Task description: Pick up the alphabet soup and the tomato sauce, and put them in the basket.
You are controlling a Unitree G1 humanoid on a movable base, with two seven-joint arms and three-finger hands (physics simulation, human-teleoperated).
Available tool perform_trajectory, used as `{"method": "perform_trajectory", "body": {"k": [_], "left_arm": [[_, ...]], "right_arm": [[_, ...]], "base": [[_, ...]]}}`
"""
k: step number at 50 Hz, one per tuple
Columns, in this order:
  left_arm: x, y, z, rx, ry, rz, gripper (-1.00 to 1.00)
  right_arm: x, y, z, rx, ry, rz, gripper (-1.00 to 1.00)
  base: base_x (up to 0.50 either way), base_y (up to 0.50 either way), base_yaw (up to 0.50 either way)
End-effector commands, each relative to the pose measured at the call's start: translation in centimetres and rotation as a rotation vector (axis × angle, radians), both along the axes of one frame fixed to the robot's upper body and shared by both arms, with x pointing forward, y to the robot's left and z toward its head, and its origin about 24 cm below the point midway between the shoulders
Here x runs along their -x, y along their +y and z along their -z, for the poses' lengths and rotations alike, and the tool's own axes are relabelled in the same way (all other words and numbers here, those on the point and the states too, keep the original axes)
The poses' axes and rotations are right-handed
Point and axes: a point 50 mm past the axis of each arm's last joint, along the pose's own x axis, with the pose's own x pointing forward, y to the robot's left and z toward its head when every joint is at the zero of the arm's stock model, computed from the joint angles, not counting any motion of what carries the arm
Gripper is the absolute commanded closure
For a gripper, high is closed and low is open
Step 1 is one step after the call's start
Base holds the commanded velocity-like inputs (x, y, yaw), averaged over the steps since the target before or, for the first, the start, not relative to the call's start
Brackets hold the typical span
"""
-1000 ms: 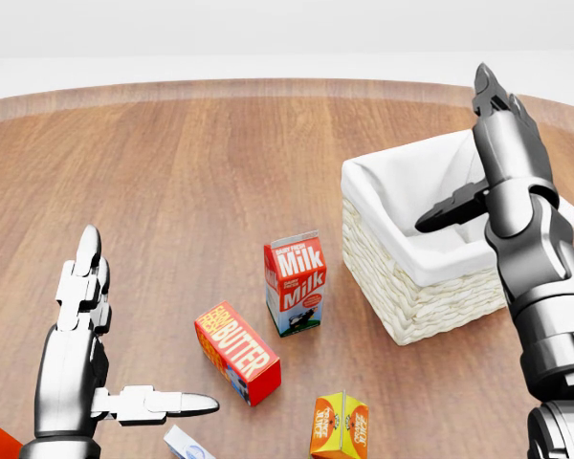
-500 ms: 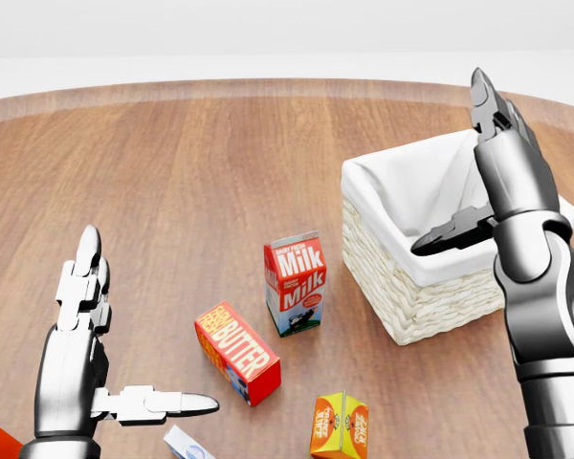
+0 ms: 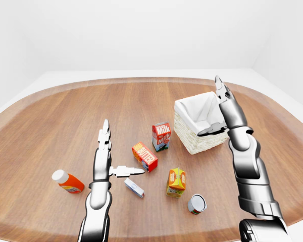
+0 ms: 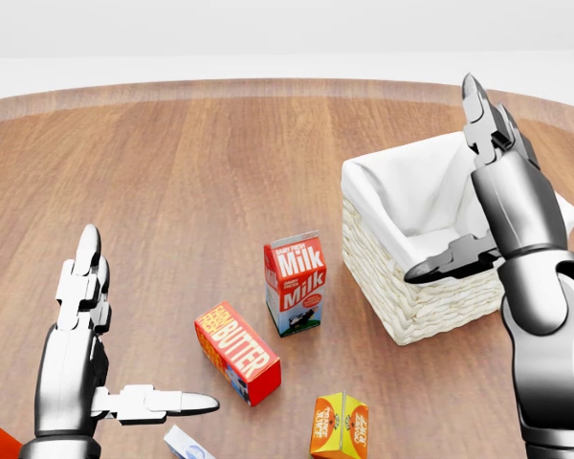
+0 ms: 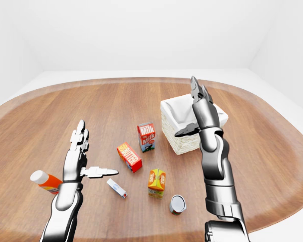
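- Right hand (image 4: 493,206): drifting leftward and tilting over the white-lined basket (image 4: 430,287) since a second ago; fingers splayed, gripping nothing.
- Left hand (image 4: 91,359): staying put, spread flat, empty.
- Can (image 3: 196,203), likely a task item: lying on the table (image 3: 50,121), not yet picked.
- Basket interior: showing only lining.

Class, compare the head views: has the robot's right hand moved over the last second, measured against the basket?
Yes. The right hand has drifted slightly left and its thumb lower, toward the near rim of the basket, which stayed put.
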Motion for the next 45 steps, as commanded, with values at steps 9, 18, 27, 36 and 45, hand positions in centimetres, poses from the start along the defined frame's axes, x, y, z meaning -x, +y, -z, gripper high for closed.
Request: {"method": "perform_trajectory", "body": {"k": [9,18,27,36,45], "left_arm": [[0.1,0.0,0.1,0.000,0.006,0.002,-1.00],[0.1,0.0,0.1,0.000,0.007,0.002,-1.00],[0.1,0.0,0.2,0.000,0.009,0.002,-1.00],[0.1,0.0,0.2,0.000,0.009,0.001,-1.00],[0.1,0.0,0.2,0.000,0.009,0.002,-1.00]], "right_arm": [[3.2,0.3,0.6,-0.016,-0.016,-0.022,-1.00],[4.7,-0.2,1.7,-0.026,0.015,-0.006,-1.00],[5.4,-0.4,2.7,-0.039,0.043,0.013,-1.00],[6.1,-0.5,3.2,-0.044,0.056,0.021,-1.00],[6.7,-0.3,3.3,-0.044,0.054,0.010,-1.00]], "base": [[0.00,0.00,0.00],[0.00,0.00,0.00],[0.00,0.00,0.00],[0.00,0.00,0.00],[0.00,0.00,0.00]]}}
